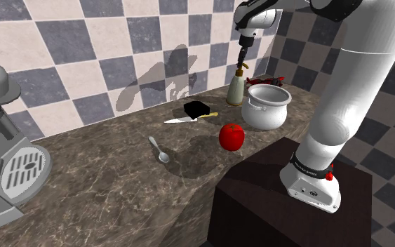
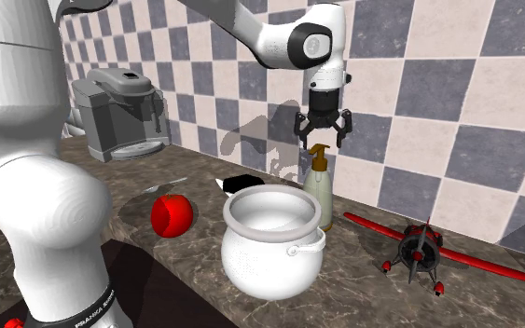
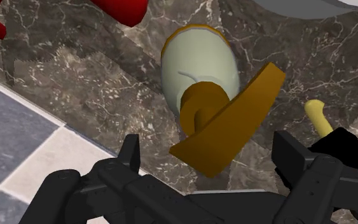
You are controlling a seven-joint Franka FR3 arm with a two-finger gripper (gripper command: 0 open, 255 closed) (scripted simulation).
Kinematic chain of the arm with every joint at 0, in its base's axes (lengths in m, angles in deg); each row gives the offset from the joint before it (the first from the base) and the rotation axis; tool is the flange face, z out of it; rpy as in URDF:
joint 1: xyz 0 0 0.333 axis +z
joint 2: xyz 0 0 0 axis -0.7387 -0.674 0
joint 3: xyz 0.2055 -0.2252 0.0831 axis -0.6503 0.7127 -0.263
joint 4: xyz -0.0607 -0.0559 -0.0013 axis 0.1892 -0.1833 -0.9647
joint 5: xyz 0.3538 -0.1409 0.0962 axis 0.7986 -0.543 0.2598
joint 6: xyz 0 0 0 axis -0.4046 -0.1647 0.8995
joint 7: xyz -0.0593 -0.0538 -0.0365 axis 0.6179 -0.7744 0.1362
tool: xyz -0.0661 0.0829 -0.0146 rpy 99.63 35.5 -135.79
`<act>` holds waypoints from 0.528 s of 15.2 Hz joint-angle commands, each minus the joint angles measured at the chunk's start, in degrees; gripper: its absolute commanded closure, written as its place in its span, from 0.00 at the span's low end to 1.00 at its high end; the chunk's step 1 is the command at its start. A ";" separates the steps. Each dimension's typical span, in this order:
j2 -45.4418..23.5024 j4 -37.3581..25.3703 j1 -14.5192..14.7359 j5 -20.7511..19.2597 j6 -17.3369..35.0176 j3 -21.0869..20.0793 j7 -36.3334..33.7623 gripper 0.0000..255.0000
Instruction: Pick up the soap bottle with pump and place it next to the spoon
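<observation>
Hand (image 2: 324, 138) open wide above soap bottle (image 2: 319, 194), holding nothing.

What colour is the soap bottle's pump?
The pump is golden brown, clearest in the wrist view.

In the second exterior view, a white pot (image 2: 271, 256) sits between a red apple (image 2: 172, 213), left, and a red toy plane (image 2: 421, 250), right

Toy plane (image 1: 269, 81): mostly visible beyond the pot (image 1: 267, 107), shoulder view.
Soap bottle (image 2: 318, 191): base hidden behind the pot's rim, second exterior view.
Coffee machine (image 1: 3, 151): cut off by the shoulder view's left edge.
Knife (image 3: 317, 116): blade hidden behind an unidentifiable black shape, wrist view.
</observation>
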 commanded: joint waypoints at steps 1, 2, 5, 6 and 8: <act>-0.79 0.64 -0.14 0.53 1.35 -0.03 0.44 0.00; -1.18 0.97 -0.18 0.78 2.02 -0.07 0.61 0.00; -1.40 1.16 -0.21 0.93 2.40 -0.10 0.71 0.00; -1.40 1.16 -0.21 0.93 2.40 -0.10 0.71 0.00; -1.41 1.16 -0.21 0.93 2.40 -0.10 0.71 0.00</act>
